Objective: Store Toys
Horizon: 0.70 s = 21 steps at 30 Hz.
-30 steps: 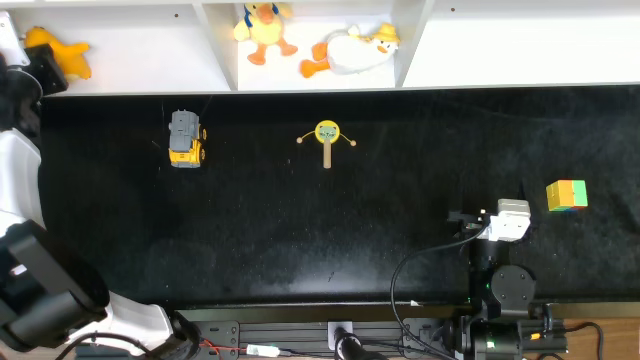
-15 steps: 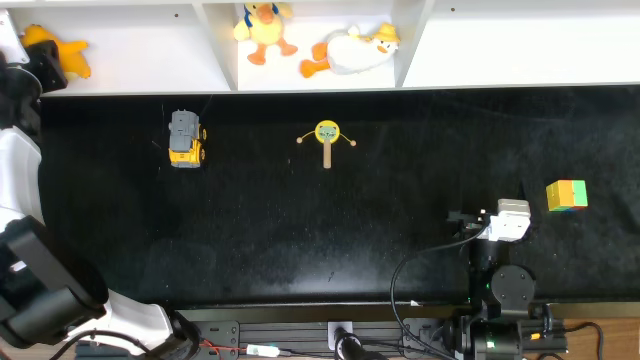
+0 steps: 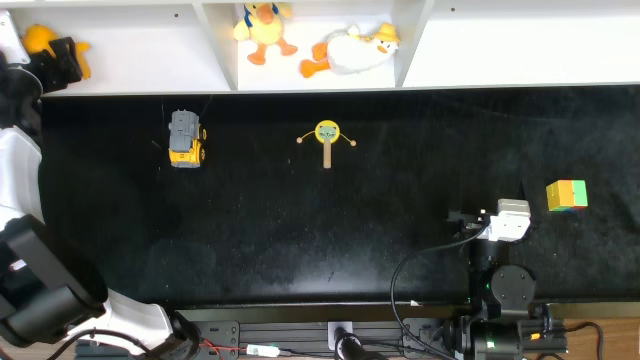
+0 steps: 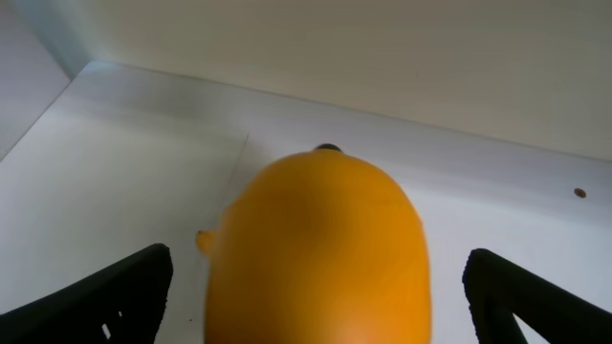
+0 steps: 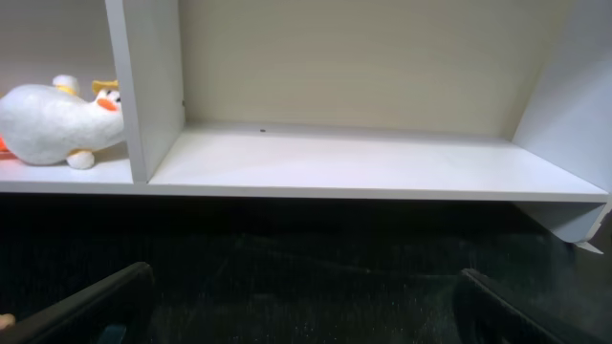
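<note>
Orange plush, perhaps a duck; white goose; yellow-grey truck

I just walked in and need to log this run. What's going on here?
The left gripper is open around an orange plush toy inside the shelf's left compartment. A yellow duck and a white duck lie in the middle compartment. A toy truck, a rattle and a coloured cube lie on the black table. The right gripper rests open and empty.

**White shelf behind a black tabletop**

A black, faintly textured table fills the middle of the top view. Along the upper edge runs a white shelf unit, split by 2 upright dividers into 3 compartments. Its back panel is beige. Wood flooring shows at lower right.
</note>
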### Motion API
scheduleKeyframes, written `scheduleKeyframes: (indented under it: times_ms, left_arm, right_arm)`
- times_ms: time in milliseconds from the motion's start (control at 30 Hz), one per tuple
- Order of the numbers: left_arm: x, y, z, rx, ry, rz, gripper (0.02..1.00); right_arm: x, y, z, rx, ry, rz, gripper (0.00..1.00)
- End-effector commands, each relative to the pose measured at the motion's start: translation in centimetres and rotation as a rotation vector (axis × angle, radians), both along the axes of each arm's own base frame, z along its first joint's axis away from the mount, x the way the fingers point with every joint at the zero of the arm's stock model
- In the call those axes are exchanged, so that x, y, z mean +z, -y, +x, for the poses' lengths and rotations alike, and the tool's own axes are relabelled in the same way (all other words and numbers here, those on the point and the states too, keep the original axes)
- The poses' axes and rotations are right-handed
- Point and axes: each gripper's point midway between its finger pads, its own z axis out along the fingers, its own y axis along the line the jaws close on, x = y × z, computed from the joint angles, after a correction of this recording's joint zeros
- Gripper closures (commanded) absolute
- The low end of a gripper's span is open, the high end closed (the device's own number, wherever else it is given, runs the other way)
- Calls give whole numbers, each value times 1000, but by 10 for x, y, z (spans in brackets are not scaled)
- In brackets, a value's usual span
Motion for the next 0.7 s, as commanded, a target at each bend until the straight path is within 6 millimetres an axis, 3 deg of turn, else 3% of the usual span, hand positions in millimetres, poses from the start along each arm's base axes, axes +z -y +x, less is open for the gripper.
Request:
scheduleKeyframes:
  times_ms: [33,333,533,700]
  left_arm:
    - [3,-1,5,-5,12,0,20]
    - [7,1,-8,3,-20,-13,20]
    - [19,-4,-33,38,-50,-27,20]
    - [12,-1,-59,51,-117,-53,20]
  right_arm:
    - [-5,-1,1,5,-6,4,5]
    - [-5,-1,1,5,-6,4,5]
    - [-5,-1,1,5,-6,4,7]
    - [-5,-1,1,5,-6,4,7]
